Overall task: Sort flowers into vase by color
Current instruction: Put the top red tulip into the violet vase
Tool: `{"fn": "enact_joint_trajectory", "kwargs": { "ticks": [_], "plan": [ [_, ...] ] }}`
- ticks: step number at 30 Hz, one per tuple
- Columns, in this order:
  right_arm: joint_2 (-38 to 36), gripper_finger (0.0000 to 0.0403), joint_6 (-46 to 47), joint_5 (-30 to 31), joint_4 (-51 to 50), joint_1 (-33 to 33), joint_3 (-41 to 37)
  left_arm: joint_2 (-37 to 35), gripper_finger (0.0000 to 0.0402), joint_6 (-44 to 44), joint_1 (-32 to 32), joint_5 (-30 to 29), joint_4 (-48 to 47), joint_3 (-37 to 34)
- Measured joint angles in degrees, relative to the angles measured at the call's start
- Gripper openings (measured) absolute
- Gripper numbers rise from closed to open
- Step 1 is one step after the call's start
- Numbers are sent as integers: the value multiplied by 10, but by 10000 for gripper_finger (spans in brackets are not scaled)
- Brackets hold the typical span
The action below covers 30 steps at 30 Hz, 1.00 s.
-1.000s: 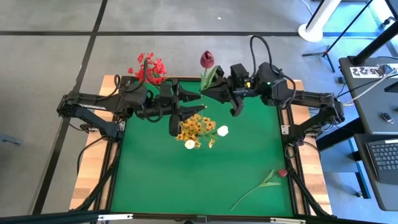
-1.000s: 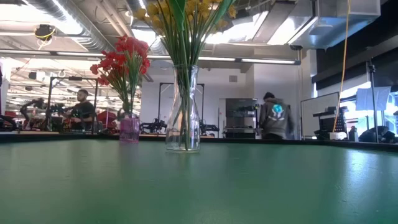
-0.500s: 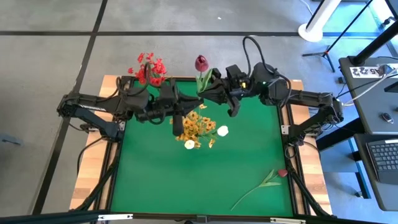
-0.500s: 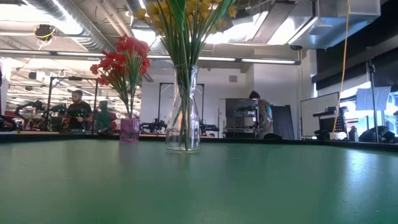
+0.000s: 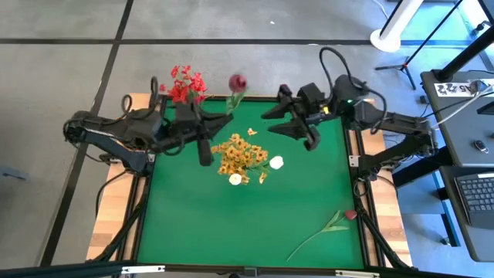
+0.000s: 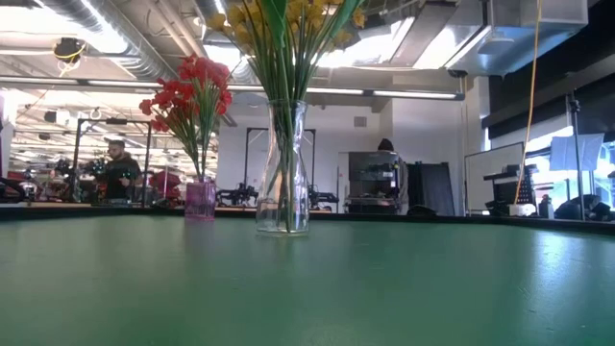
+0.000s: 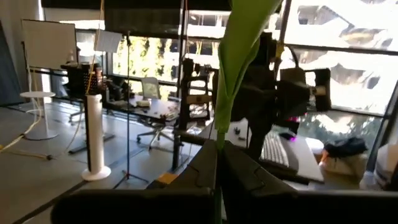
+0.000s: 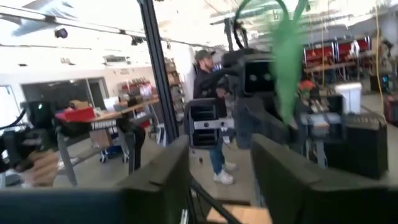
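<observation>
A dark pink rose bud on a green stem stands in the air over the table's far edge, with my left gripper shut on the stem. In the left wrist view its leaf rises from the shut fingers. My right gripper is open to the right of the rose and holds nothing. Red flowers stand in a small pink vase. Yellow-orange flowers and white buds stand in a clear glass vase. My left gripper pinches the rose's green stem between its two fingers, just below the leaf. The fingers come level from the table's left and lie across the stem. The rose is lifted clear, its bud up and leaning toward the far right.
A second dark pink rose lies flat near the table's front right corner, its stem pointing to the near edge. The green mat is bare in front of the vases. People move in the room beyond the table.
The rose has passed from my right gripper to my left. My left gripper has shut on the stem and gone toward the table's left with it. My right gripper has opened, let go and drawn back toward the right edge.
</observation>
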Motion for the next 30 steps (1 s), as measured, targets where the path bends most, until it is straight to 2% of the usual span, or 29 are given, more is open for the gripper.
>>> {"fn": "enact_joint_trajectory", "kwargs": {
  "ticks": [3, 6, 9, 13, 17, 23, 26, 30],
  "plan": [
    [-28, 225, -16, 2, -61, -1, 0, -21, 2, 14, -23, -36, -51, 0],
    [-66, 251, -62, 32, -149, 0, 0, -40, 1, 1, -48, -108, -128, -1],
    [-98, 258, -110, 87, -246, 0, 0, -59, 1, -15, -67, -181, -156, -35],
    [-134, 249, -149, 167, -332, -1, 0, -103, 0, -17, -68, -220, -117, -129],
    [-166, 234, -151, 199, -347, -1, -25, -167, 0, 0, -51, -223, 11, -264],
    [-210, 222, -157, 229, -286, -6, -149, -263, 0, 116, -24, -148, 375, -513],
    [-235, 221, -167, 243, -232, -32, -229, -271, 0, 163, 1, -137, 534, -618],
    [-258, 221, -157, 243, -135, -90, -334, -271, 0, 184, 58, -150, 644, -711]
  ]
}}
